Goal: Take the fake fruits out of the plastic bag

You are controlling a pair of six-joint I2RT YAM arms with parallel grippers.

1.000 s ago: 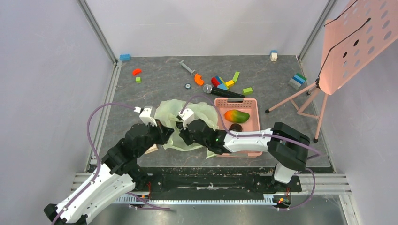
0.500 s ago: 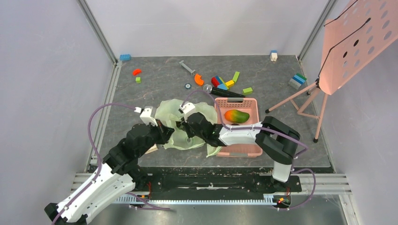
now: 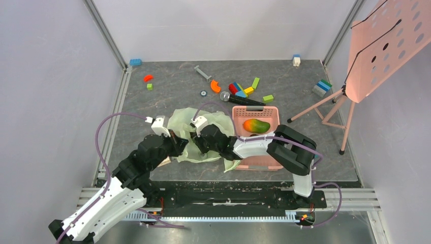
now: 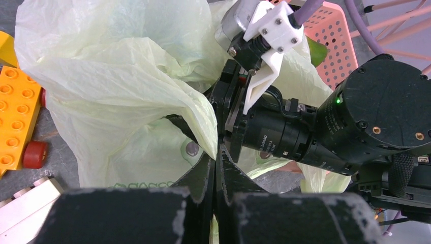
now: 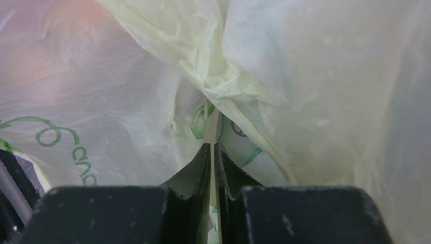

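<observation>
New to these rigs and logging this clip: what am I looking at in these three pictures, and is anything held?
A robot's left arm and right arm are bolted at the near edge of the table. The wide picture looks down from above and behind them. The other two come from a camera on each wrist, showing that arm's own fingers. On the table lie a pale green bag, a pink basket with a mango in it, and toy blocks farther back. The left gripper is shut on a fold of the bag, and the right gripper is nearly shut but empty. Neither holds a fruit.
</observation>
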